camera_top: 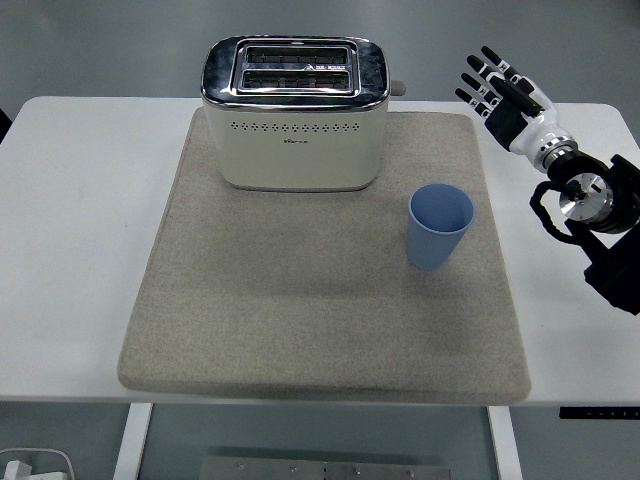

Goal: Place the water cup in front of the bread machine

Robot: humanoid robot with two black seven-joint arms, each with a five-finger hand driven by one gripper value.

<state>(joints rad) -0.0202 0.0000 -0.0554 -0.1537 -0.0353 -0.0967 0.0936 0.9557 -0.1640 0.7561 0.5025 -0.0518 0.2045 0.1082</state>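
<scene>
A white table [70, 250] fills most of the frame, and a large grey mat [300, 300] lies across its middle. At the upper centre of the frame, on the far part of the mat, stands the bread machine [294, 112], a cream two-slot toaster with a shiny metal top and a row of small holes along its front face. The water cup [439, 226], light blue and upright with its mouth open to the camera, stands on the mat at centre right of the frame, lower than the toaster and off to the right of its front face, clearly apart from it. The stretch of mat directly below the toaster's front lies bare.

The right hand [503, 93] shows at the upper right of the frame, above the far right corner of the mat and well apart from the cup. Its fingers [478, 80] are stretched out and spread, pointing toward the upper left, and they grasp nothing. Behind the hand, the white wrist and the black arm [595, 215] run down toward the right edge of the frame, over the bare table beside the mat
</scene>
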